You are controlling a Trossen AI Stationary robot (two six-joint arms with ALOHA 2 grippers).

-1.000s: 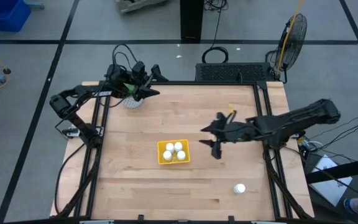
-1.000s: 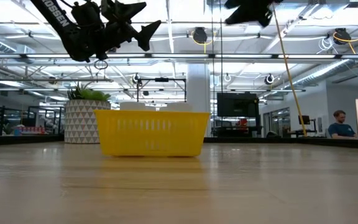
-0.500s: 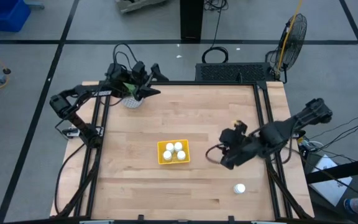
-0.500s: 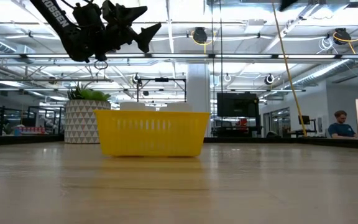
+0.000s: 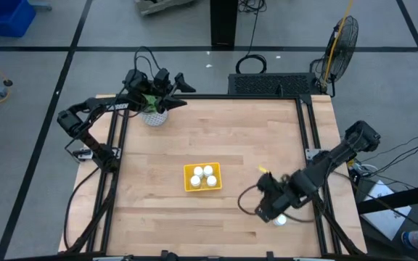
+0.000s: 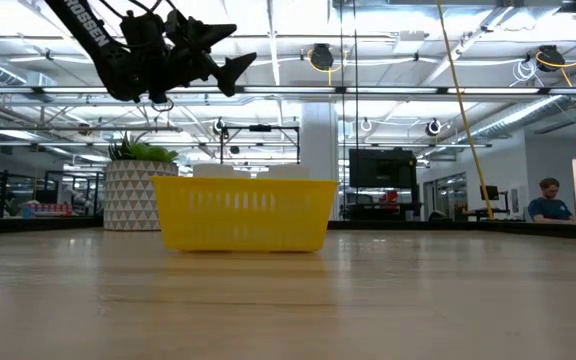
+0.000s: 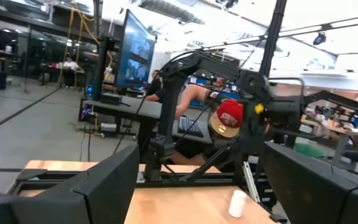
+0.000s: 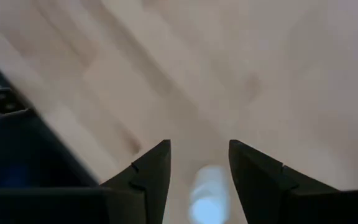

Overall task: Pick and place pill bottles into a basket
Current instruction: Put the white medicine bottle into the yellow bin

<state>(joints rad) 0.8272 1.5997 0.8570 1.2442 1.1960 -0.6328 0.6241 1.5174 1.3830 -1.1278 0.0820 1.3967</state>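
The yellow basket (image 5: 202, 177) stands at the table's middle with several white pill bottles (image 5: 202, 175) upright in it; it also shows in the low view (image 6: 243, 213). One more white bottle (image 5: 281, 220) stands alone on the table near the front right; it also shows in the right wrist view (image 8: 206, 193) and the left wrist view (image 7: 237, 203). My right gripper (image 5: 272, 212) is open just above this bottle, its fingers (image 8: 153, 167) still above it without touching. My left gripper (image 5: 178, 90) is open and empty, high over the far left corner.
A white speckled plant pot (image 5: 154, 114) stands at the far left corner under my left gripper; it shows in the low view (image 6: 133, 195) beside the basket. Black frame rails (image 5: 307, 138) run along the table's sides. People (image 7: 225, 121) are in the room behind.
My right gripper has swung from beside the basket's right side toward the table's near right corner and come down over the lone bottle, its fingers now pointing down above it. The basket and bottles have stayed where they were.
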